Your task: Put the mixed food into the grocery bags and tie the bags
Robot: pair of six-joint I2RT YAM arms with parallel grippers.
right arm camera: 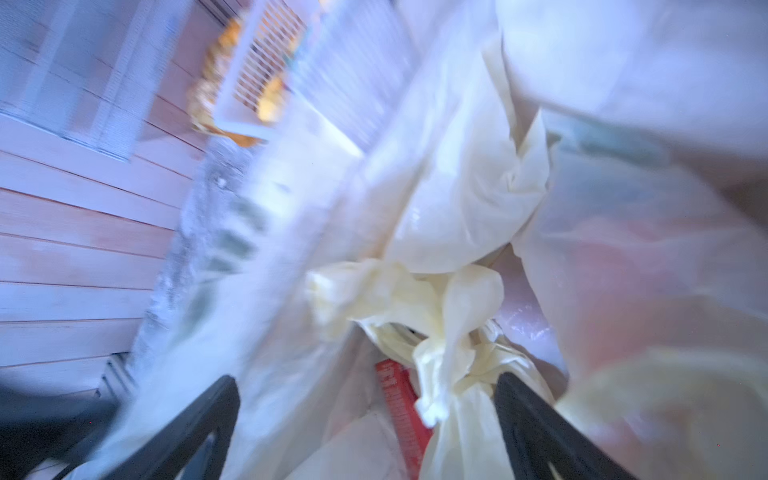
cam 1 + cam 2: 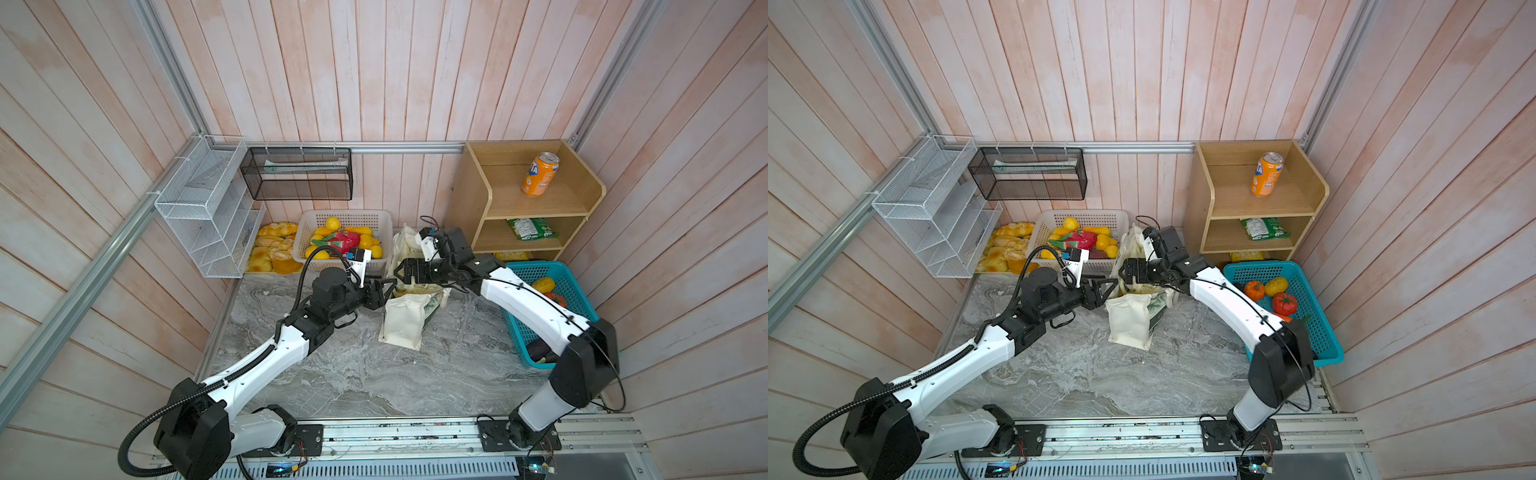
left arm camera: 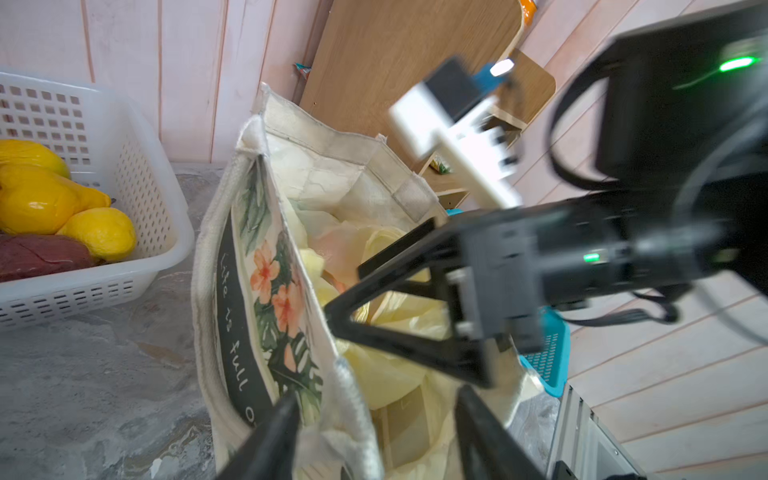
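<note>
In both top views the cream canvas tote (image 2: 405, 322) (image 2: 1128, 322) with its green leaf print (image 3: 266, 291) stands on the marble table. The pale-yellow plastic bag (image 3: 388, 368) sits inside it, its handles twisted into a knot (image 1: 451, 316). A red item (image 1: 399, 399) of the mixed food shows under the knot. My left gripper (image 2: 390, 289) (image 3: 378, 440) is open at the tote's left rim, a tote strap (image 3: 353, 411) loose between its fingers. My right gripper (image 2: 398, 271) (image 1: 365, 419) is open over the tote's mouth, the knot loose between its fingers.
Behind the tote are a white basket (image 2: 305, 232) of yellow fruit and bread rolls (image 2: 272, 249). A wooden shelf (image 2: 478, 195) holds an orange soda can (image 2: 540, 174) and a green snack packet (image 2: 532, 228). A blue basket (image 2: 536, 270) of vegetables is on the right. Wire racks (image 2: 208, 208) hang at the left.
</note>
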